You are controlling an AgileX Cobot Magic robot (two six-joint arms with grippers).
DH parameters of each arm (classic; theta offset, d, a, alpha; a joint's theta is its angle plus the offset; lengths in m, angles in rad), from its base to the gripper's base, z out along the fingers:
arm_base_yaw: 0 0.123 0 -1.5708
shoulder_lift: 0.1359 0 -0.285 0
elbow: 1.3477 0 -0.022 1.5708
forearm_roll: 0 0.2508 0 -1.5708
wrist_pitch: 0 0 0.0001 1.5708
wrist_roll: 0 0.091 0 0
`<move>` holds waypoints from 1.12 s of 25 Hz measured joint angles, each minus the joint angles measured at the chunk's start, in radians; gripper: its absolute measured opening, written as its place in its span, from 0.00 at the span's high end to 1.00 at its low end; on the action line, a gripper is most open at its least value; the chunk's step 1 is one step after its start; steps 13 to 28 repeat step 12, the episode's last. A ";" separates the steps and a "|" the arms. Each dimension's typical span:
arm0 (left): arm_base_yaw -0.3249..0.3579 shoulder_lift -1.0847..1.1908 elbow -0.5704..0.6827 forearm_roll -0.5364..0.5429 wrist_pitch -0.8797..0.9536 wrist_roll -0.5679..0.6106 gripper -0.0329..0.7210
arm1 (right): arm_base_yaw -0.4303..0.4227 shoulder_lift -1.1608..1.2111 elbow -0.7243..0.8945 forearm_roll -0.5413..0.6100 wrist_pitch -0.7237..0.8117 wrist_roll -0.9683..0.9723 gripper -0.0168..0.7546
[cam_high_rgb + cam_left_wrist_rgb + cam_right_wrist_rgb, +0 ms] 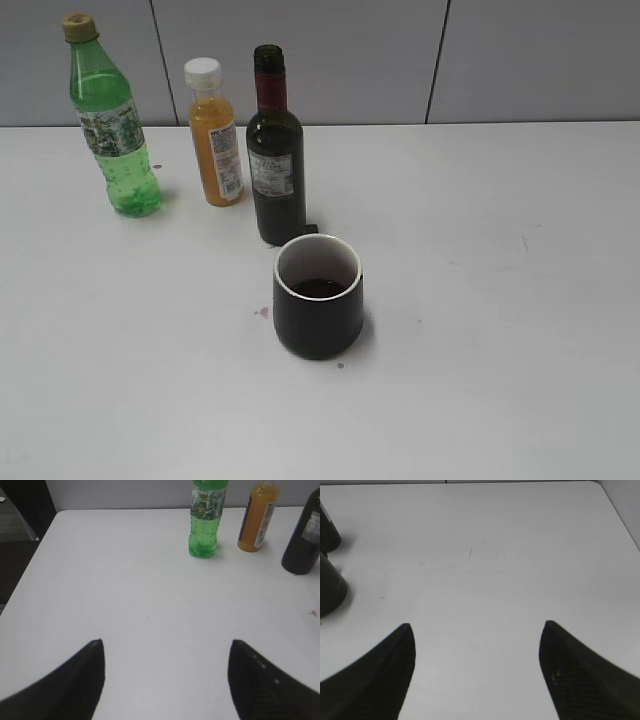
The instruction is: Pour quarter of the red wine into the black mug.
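Note:
The red wine (pixel 275 165), a dark-green bottle with maroon neck foil and an uncapped mouth, stands upright just behind the black mug (pixel 318 296). Dark red liquid lies in the bottom of the mug's white interior. Neither arm shows in the exterior view. My left gripper (pixel 167 645) is open over bare table, with the wine bottle (pixel 303 540) far off at the upper right. My right gripper (pixel 477 626) is open too, nothing between its fingers; the mug (pixel 329 585) and the bottle's base (pixel 327 532) sit at that view's left edge.
A bright green plastic bottle (pixel 110 120) and an orange juice bottle (pixel 214 135) with a white cap stand left of the wine. Small red drops (pixel 264 312) mark the white table (pixel 500 300) near the mug. The table's left edge (pixel 30 565) shows in the left wrist view.

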State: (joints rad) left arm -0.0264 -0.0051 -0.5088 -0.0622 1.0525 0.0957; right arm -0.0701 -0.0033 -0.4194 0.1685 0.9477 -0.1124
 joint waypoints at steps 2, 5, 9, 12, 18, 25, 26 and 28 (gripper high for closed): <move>0.000 0.000 0.000 0.000 0.000 0.000 0.20 | 0.000 0.000 0.000 0.000 0.000 0.000 0.22; 0.000 0.000 0.000 0.000 0.000 0.000 0.20 | 0.000 0.000 0.000 0.001 0.000 0.000 0.22; 0.000 0.000 0.000 0.000 0.000 0.000 0.20 | 0.000 0.000 0.000 0.001 0.000 0.000 0.22; 0.000 0.000 0.000 0.000 0.000 0.000 0.20 | 0.000 0.000 0.000 0.001 0.000 0.000 0.22; 0.000 0.000 0.000 0.000 0.000 0.000 0.20 | 0.000 0.000 0.000 0.001 0.000 0.000 0.22; 0.000 0.000 0.000 0.000 0.000 0.000 0.20 | 0.000 0.000 0.000 0.001 0.000 0.000 0.22; 0.000 0.000 0.000 0.000 0.000 0.000 0.20 | 0.000 0.000 0.000 0.001 0.000 0.000 0.22; 0.000 0.000 0.000 0.000 0.000 0.000 0.20 | 0.000 0.000 0.000 0.001 0.000 0.000 0.22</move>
